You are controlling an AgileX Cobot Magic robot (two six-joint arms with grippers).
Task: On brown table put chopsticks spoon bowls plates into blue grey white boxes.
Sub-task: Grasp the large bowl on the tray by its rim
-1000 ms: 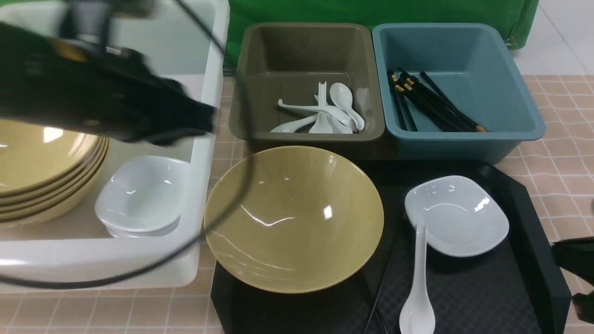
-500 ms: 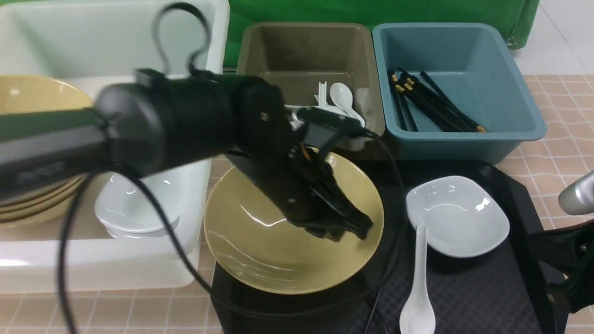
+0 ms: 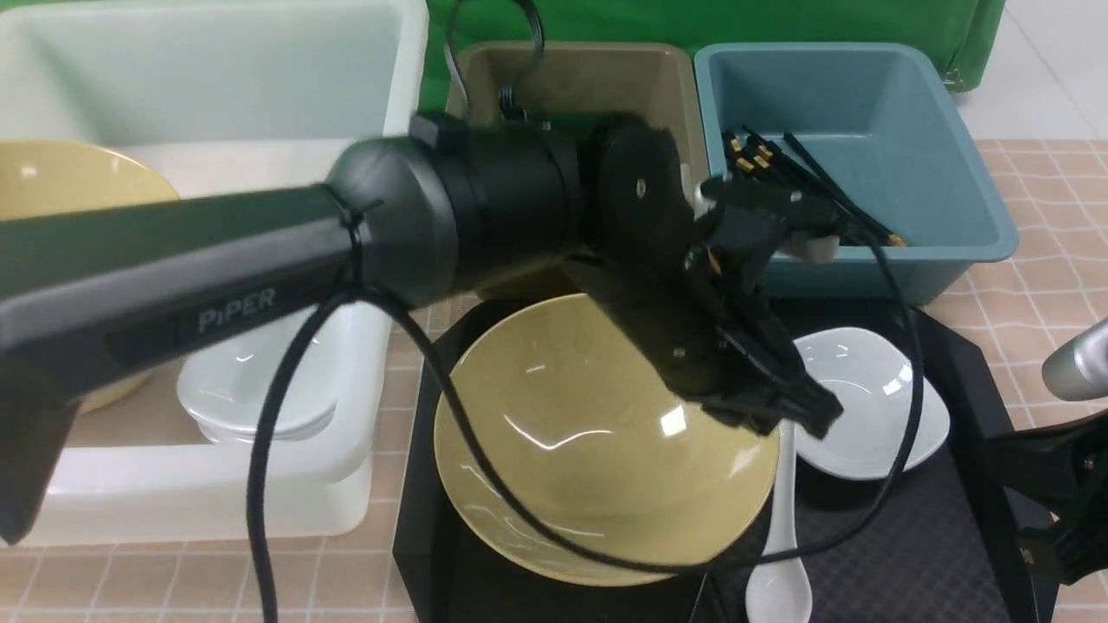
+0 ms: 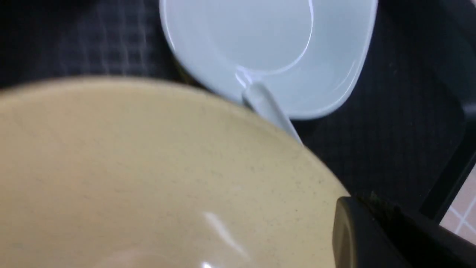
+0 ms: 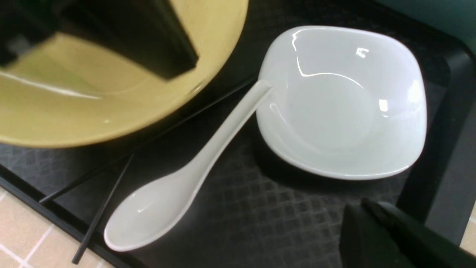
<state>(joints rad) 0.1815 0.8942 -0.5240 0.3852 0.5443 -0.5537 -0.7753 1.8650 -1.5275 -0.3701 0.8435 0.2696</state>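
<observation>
The front view looked forward and down over the bench (image 3: 1047, 303) toward its far edge. Both wrist views hung close above the black tray (image 5: 260, 208), sharing the white plate (image 5: 342, 108), the spoon (image 5: 178, 186) and the rim of the yellow bowl (image 4: 148, 167).

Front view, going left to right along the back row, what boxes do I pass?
White tub holding yellow bowls and white plates, then grey bin, then blue bin holding chopsticks.

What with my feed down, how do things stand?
Both shut: left gripper at mustard-yellow glossy bowl's right rim, right gripper by black tray's right edge. Bowl sits on tray. White ceramic spoon, thin black chopsticks beside it.
</observation>
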